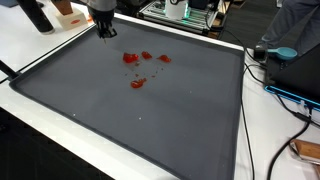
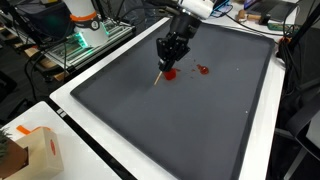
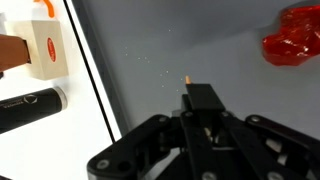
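Fingers (image 3: 205,100) clenched on a thin stick (image 2: 163,77), tip down just beside the red scraps (image 1: 133,60) on gray mat (image 1: 150,125).

The arm (image 2: 196,8) ends in a glossy white link with rounded edges, seen in an exterior view. Below that white link sits the all-black gripper (image 3: 200,96), a matte body with angled, jointed linkage bars spreading to either side and narrow, flat, square-tipped jaws at its middle.

Stick (image 2: 161,78) between fingers (image 2: 167,60), scraps (image 1: 131,58) on mat (image 1: 150,130)
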